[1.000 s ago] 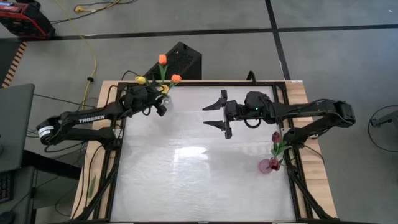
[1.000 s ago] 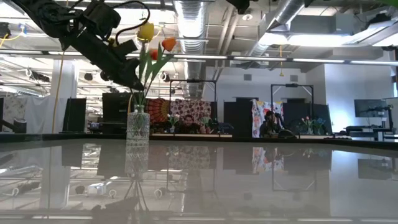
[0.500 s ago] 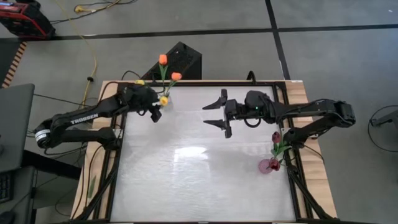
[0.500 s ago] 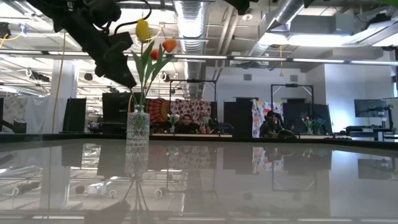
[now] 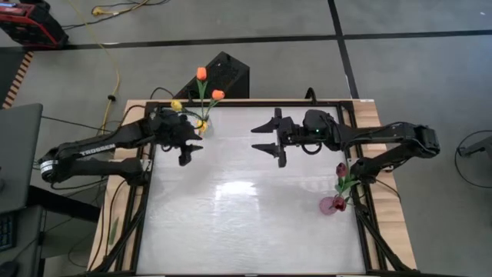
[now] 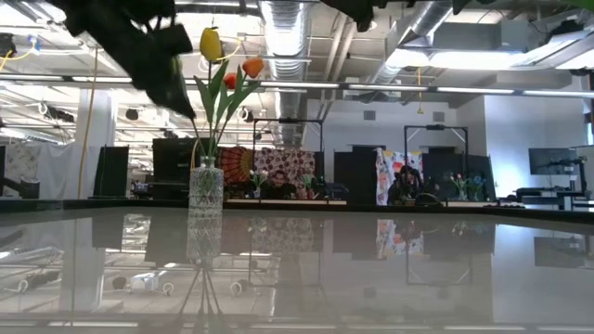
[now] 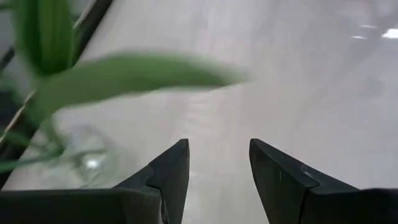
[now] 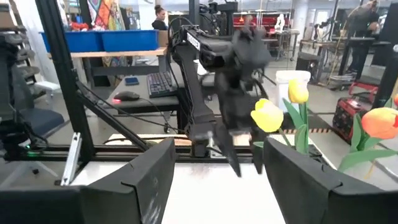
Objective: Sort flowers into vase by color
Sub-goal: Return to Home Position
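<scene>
1. Flowers [image 5: 201, 74] stand in vases on a pale table [image 5: 246, 223] that fills the centre of the high view.
2. Left arm [image 5: 100, 146] reaches in from the left of the frame. Its left pincer [image 5: 190, 151] hangs just beside the clear vase, fingers moderately parted and holding nothing.
3. Right arm [image 5: 384, 138] enters from the right. Its right pincer [image 5: 257, 138] is at upper centre, spread wide and empty.
4. Clear vase [image 6: 206, 190], at the table's upper left corner, holds yellow and orange heads. A pink vase [image 5: 332, 205], at the right edge, holds a maroon flower [image 5: 340, 168].
5. Step in hand, as judged: sorting looks finished and the arms are going to rest. The left arm must next draw back without brushing the leaf [image 7: 124, 74] close before its fingers.
6. Room: the broad middle of the table offers free passage. Both vases sit near edges, so a nudge could tip them off.
</scene>
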Available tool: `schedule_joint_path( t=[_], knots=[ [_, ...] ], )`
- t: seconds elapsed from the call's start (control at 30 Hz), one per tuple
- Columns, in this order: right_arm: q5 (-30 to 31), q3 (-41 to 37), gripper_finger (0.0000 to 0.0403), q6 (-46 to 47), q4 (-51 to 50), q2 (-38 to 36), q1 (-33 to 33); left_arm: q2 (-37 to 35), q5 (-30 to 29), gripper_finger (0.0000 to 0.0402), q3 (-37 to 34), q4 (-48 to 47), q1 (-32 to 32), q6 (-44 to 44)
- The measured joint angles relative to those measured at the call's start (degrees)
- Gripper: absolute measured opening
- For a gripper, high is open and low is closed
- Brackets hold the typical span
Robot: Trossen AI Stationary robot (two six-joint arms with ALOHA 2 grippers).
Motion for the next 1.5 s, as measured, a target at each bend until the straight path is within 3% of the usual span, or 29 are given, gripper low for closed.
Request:
schedule_joint_path(
  t=[0.13, 0.37, 0.5, 0.7, 0.83, 0.97, 1.1, 1.23, 1.5],
  knots=[
    [-0.1, 2.1, 0.0270, 1.8, -6.1, -0.9, 0.0, -4.4, 2.1, 0.0157, 4.3, -4.2, -2.4, -0.3],
    [-0.1, 11.2, 0.0270, 2.4, -32.0, -1.1, 1.0, -14.3, 9.8, 0.0157, 4.8, -2.5, -8.9, -3.3],
    [-0.1, 12.6, 0.0270, 2.4, -42.6, -1.5, 2.4, -19.5, 10.2, 0.0157, 0.2, 3.0, -13.6, -6.7],
    [0.0, 12.7, 0.0270, 0.4, -52.3, -3.2, 3.3, -23.2, 9.7, 0.0157, -11.5, 18.8, -19.1, -10.8],
    [0.0, 12.3, 0.0270, 0.5, -55.5, -6.4, 2.2, -23.3, 6.9, 0.0157, -15.7, 20.7, -20.5, -11.6],
    [2.5, 6.7, 0.0270, 0.6, -53.0, -13.5, 1.5, -23.3, 4.2, 0.0157, -18.6, 20.7, -21.4, -13.1],
    [9.9, -3.7, 0.0270, 4.0, -38.5, -20.2, -0.5, -23.2, 0.8, 0.0157, -20.6, 22.6, -21.7, -12.6],
    [10.7, -14.3, 0.0270, 4.9, -26.9, -22.6, -3.2, -23.2, 0.5, 0.0157, -23.4, 28.3, -21.7, -13.0],
    [9.3, -23.8, 0.0270, 7.0, -25.9, -30.2, -9.0, -23.3, 1.4, 0.0157, -23.9, 28.1, -21.7, -14.4]
  ],
)
